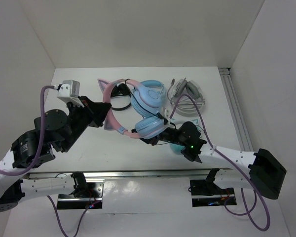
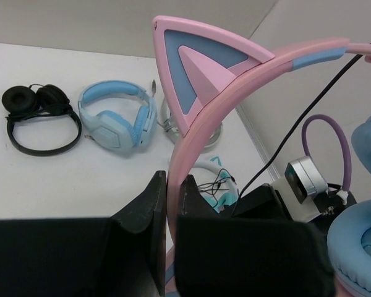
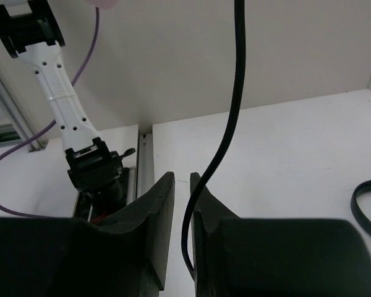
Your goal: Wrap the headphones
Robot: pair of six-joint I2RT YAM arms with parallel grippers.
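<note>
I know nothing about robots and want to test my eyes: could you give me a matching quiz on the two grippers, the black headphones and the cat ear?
Things:
1. left gripper
2. right gripper
3. black headphones
4. cat ear

States:
A. cable passing between its jaws
B. lying on the table
C. pink with blue inside
D. shut on the headband

Pairs: 1-D, 2-A, 3-B, 4-C

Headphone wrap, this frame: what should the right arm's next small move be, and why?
Probably close the right gripper on the thin black cable: it runs loose between slightly parted jaws, while the left gripper clamps the pink cat-ear headband.
</note>
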